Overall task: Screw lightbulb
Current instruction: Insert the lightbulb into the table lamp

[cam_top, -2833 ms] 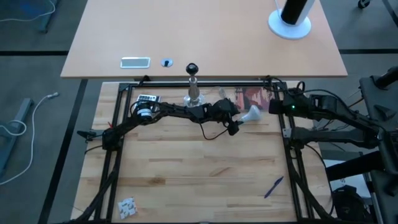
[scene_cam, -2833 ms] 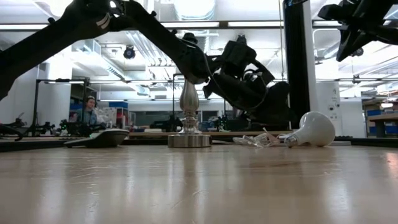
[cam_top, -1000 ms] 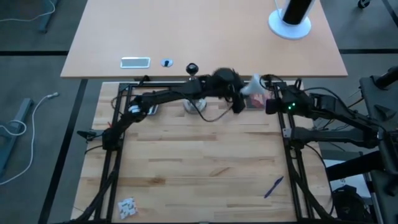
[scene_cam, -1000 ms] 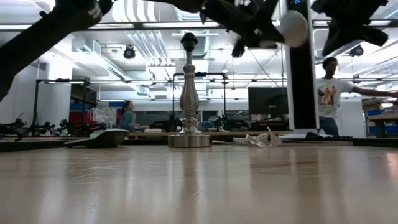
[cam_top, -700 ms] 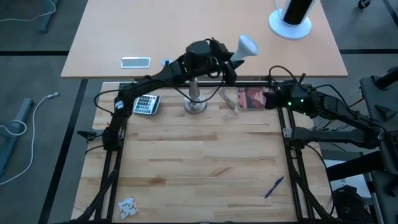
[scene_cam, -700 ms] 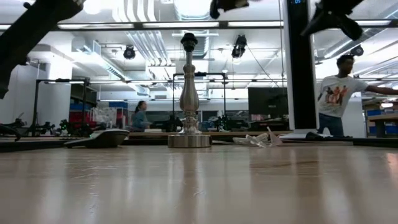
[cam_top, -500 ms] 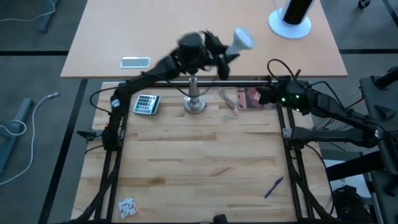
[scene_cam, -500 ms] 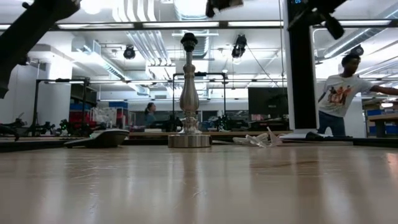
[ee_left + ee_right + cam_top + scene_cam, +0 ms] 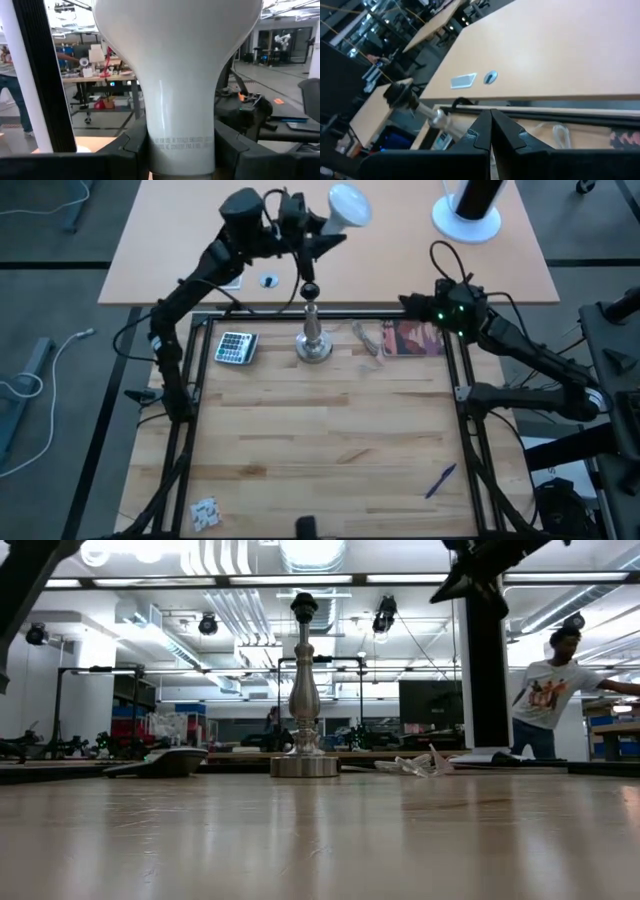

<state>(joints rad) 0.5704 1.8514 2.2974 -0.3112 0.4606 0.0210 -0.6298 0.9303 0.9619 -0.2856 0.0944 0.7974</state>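
The white frosted lightbulb (image 9: 348,205) is held high above the table's far edge in my left gripper (image 9: 320,225), which is shut on it. In the left wrist view the lightbulb (image 9: 175,55) fills the picture. The silver stand (image 9: 314,340) with its black socket top (image 9: 311,289) stands on its round base at the table's far middle, below and a little nearer than the bulb; it also shows in the low view (image 9: 303,690). My right gripper (image 9: 408,302) is shut and empty, raised to the right of the stand (image 9: 491,117). My left gripper pinches the lightbulb's narrow neck (image 9: 182,142) between its two fingers (image 9: 137,145), one on each side. The globe sticks out beyond the fingertips, toward the table's right and far side. The bulb is lifted clear of the table and of the stand.
A calculator (image 9: 236,346) lies left of the stand; a clear wrapper (image 9: 368,338) and a red card (image 9: 410,338) lie right of it. A blue pen (image 9: 440,480) and a white scrap (image 9: 204,513) lie near the front. A large white cylinder (image 9: 467,205) stands on the far table. A person (image 9: 545,690) stands in the room behind.
My left gripper has risen with the lightbulb and swung toward the table's far left, from right of the stand to above and beyond it. My right gripper has risen and moved a little toward the stand and the far edge.
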